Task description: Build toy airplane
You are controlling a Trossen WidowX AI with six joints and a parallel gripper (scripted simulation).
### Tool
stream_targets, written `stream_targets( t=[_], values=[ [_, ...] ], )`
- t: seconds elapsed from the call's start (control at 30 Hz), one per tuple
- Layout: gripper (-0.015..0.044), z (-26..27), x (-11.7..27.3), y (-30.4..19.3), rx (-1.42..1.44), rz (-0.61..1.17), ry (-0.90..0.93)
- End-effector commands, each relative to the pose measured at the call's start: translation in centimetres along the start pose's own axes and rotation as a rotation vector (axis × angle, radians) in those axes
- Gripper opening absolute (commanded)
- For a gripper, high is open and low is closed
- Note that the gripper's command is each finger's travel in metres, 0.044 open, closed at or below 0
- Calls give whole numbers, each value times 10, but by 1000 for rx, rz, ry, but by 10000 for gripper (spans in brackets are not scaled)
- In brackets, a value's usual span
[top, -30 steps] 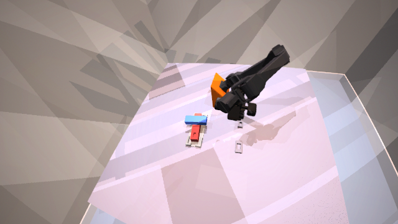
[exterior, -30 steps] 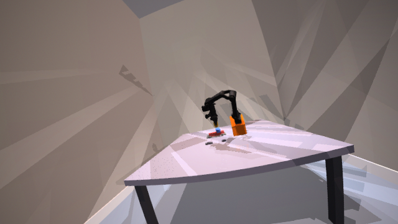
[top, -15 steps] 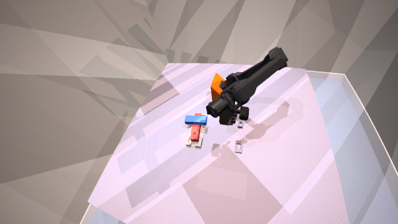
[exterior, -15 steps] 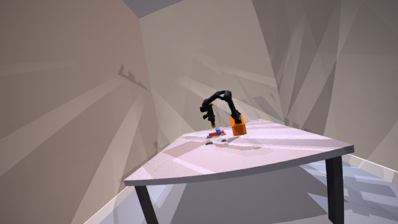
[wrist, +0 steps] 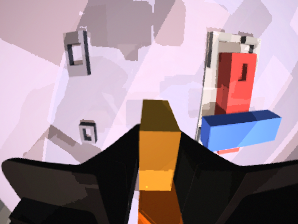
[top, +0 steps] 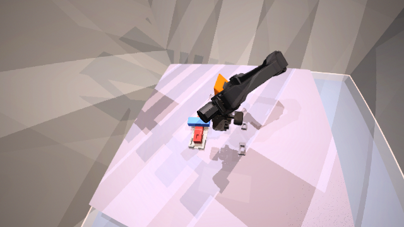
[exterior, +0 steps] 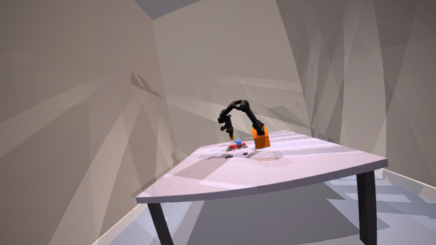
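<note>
The red fuselage lies in the pale cradle; a dark socket shows open near its end. The blue wing lies across the top of the fuselage; its tab is hidden. My gripper is shut on the yellow-orange tail fin, which points down between the fingers. In the wrist view both are left of the cradle. In the exterior view the fin hangs above table height, beside the fuselage. The fin's tab is not clearly visible.
Two small grey holders stand beside the cradle, a larger one and a smaller one. The arm's orange base stands on the table.
</note>
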State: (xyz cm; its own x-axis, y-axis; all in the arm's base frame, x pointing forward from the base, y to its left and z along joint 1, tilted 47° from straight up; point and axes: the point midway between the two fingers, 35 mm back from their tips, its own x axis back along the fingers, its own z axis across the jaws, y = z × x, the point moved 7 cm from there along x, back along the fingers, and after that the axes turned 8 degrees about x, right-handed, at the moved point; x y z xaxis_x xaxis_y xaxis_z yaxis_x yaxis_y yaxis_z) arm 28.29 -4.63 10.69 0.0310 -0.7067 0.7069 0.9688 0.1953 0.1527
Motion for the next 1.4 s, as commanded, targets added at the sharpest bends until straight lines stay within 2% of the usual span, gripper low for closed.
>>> stream_targets(
  t=[0.0,1.37],
  values=[
    [0,-14,-3,5,14,1,-4],
    [0,-136,-45,17,113,-14,12]
  ],
)
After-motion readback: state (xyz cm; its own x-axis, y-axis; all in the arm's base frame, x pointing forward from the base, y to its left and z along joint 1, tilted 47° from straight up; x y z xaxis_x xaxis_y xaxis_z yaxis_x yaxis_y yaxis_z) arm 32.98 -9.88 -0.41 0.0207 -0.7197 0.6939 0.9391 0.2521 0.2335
